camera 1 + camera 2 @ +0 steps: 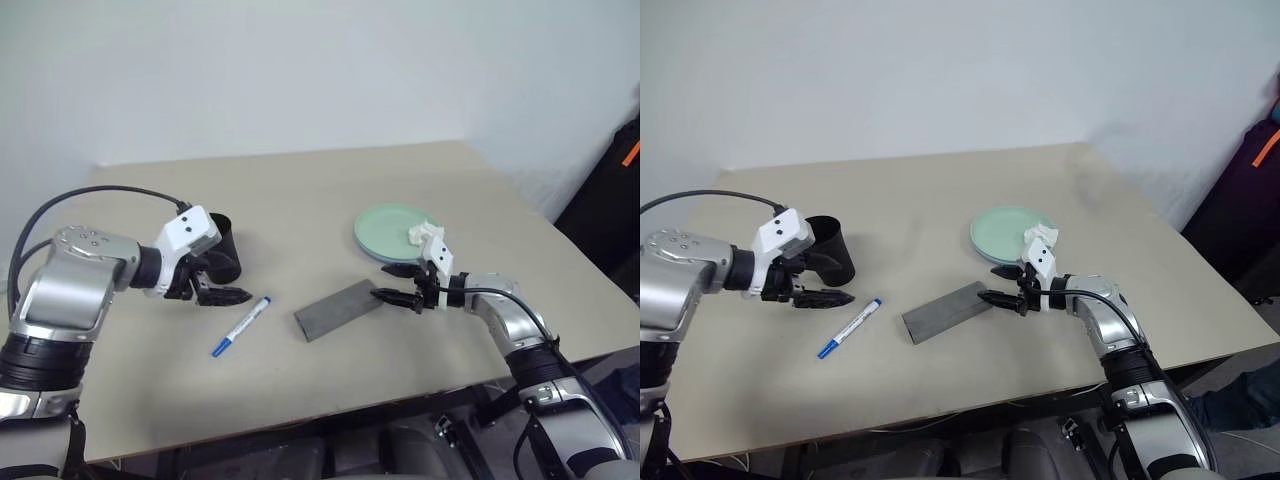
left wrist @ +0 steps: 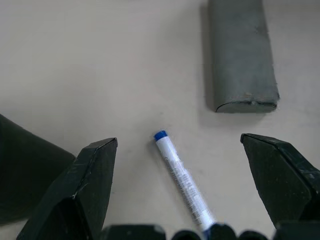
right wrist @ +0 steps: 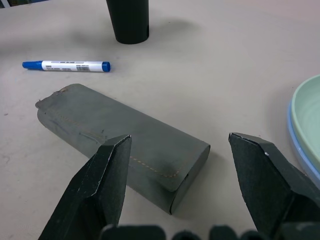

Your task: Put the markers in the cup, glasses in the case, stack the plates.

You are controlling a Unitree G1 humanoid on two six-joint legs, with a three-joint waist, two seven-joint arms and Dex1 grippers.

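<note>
One marker (image 1: 240, 327), white with a blue cap, lies flat on the tan table (image 1: 300, 190). My left gripper (image 1: 225, 290) hangs open by its plain end, fingers (image 2: 85, 185) spread wide to either side. The black cup (image 1: 226, 250) stands upright right behind that gripper. The grey case (image 1: 338, 310) lies shut in the middle. My right gripper (image 1: 388, 284) is open at the case's right end, not touching it. The mint green plate (image 1: 392, 228) sits on the light blue plate (image 3: 296, 145). The glasses are out of view.
The table's front edge (image 1: 300, 420) runs close below the marker and the case. A dark bag with an orange mark (image 1: 620, 200) stands off the table's right side. A white wall closes off the far edge.
</note>
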